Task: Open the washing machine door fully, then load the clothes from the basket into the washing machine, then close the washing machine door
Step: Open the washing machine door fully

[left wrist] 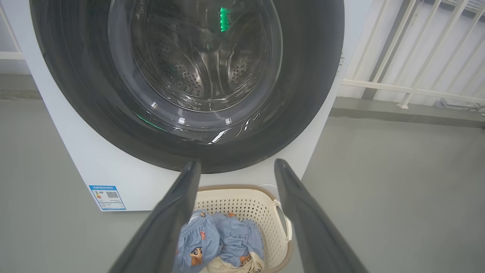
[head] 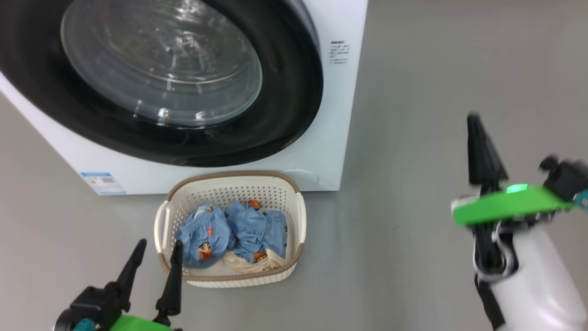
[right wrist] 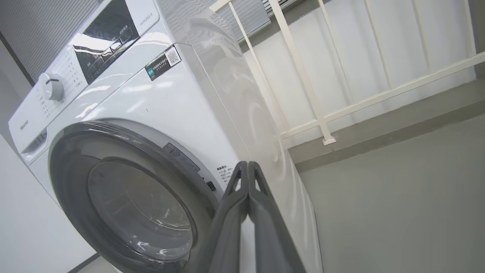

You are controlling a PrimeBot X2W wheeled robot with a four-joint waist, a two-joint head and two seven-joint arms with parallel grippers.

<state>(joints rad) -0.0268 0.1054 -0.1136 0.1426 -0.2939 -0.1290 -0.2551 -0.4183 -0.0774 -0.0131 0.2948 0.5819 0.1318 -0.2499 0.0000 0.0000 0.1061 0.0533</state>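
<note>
While the round washing machine door [head: 161, 59], glossy black ring around bulging clear glass, sits slightly ajar at upper left, the right gripper [head: 474, 122], fingers pressed together at right, should hook its right rim, probably where it unlatches, with the left gripper [head: 159, 242] spread at lower left.

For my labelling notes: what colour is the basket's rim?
Brown, around the cream basket; the head view shows it best.
</note>
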